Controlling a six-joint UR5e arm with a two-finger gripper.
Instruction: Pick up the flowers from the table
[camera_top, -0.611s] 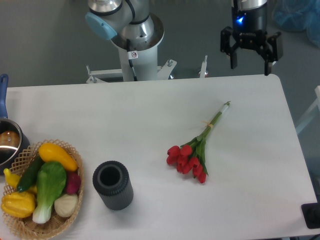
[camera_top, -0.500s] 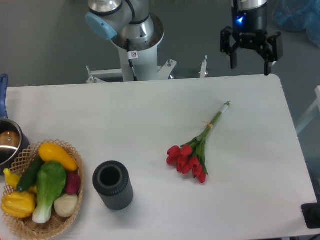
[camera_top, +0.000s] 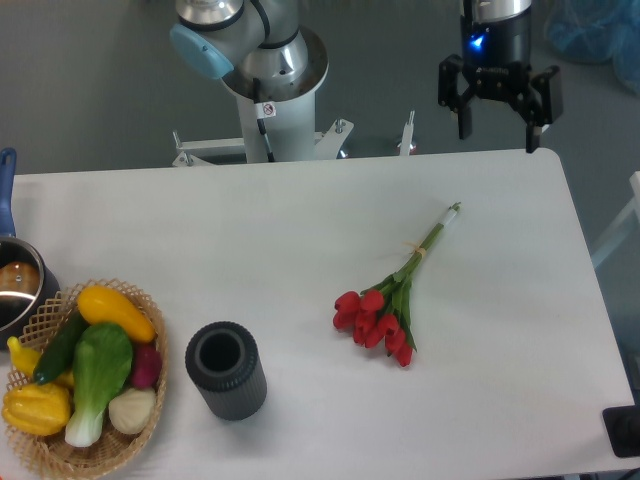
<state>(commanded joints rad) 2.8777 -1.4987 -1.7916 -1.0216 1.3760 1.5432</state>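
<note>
I have the gripper (camera_top: 498, 132) up past the far right edge of the table (camera_top: 250, 230), its two fingers spread wide with nothing between them; the flowers (camera_top: 390, 305) lie flat on the table right of centre, well apart from the gripper, red heads toward the near side and the tied stems pointing to the far right; a dark cylinder (camera_top: 226, 370) stands near left of the flowers; a wicker basket (camera_top: 150, 400) of vegetables sits at the near left corner, a pot (camera_top: 18, 285) just beyond it.
</note>
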